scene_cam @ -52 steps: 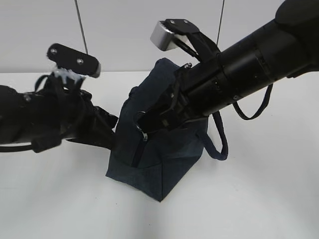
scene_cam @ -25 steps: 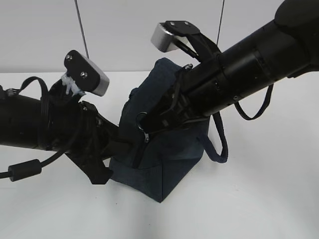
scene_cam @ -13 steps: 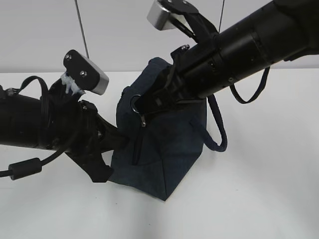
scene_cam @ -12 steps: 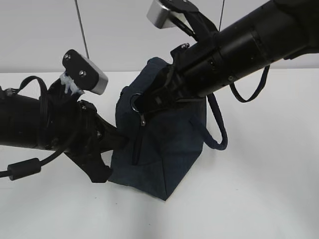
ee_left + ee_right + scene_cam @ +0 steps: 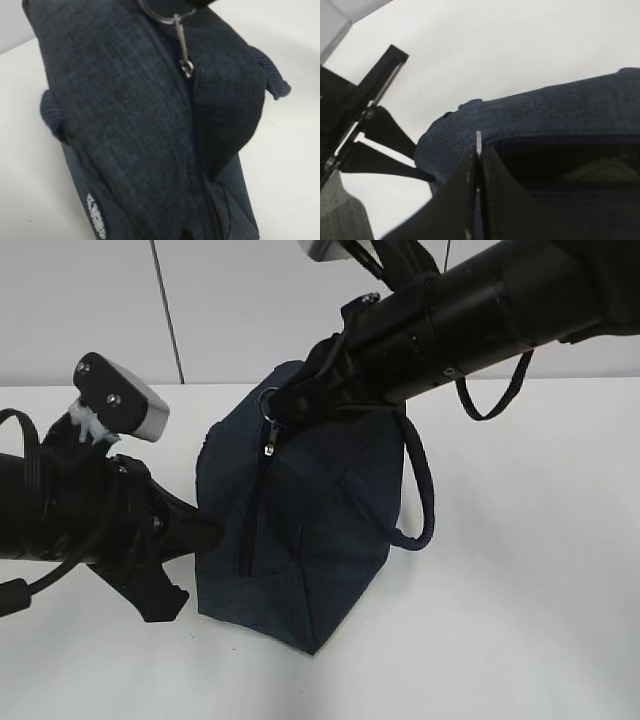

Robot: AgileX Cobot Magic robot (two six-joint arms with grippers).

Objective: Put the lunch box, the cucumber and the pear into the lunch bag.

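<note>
The dark navy lunch bag (image 5: 300,530) stands on the white table and is stretched upward. My right gripper (image 5: 285,400) reaches in from the upper right and is shut on the bag's metal ring pull (image 5: 268,403). The ring's thin edge (image 5: 478,140) sticks up between the closed fingers. My left gripper (image 5: 207,532) is shut against the bag's lower left side, seemingly pinching the fabric. Its jaws lie below the left wrist view, which the bag (image 5: 125,125) fills. A pale green surface (image 5: 600,171) inside the dark opening looks like the lunch box lid. The cucumber and the pear are hidden.
The bag's loop handle (image 5: 420,500) hangs off its right side. The white table (image 5: 520,600) stretches to the right and front of the bag. A grey wall rises behind it. My left arm's black body (image 5: 70,520) lies low at the left.
The right gripper has lifted the ring pull up, stretching the bag taller. The bag and the left arm have shifted left. The left jaws closed within the last second.
</note>
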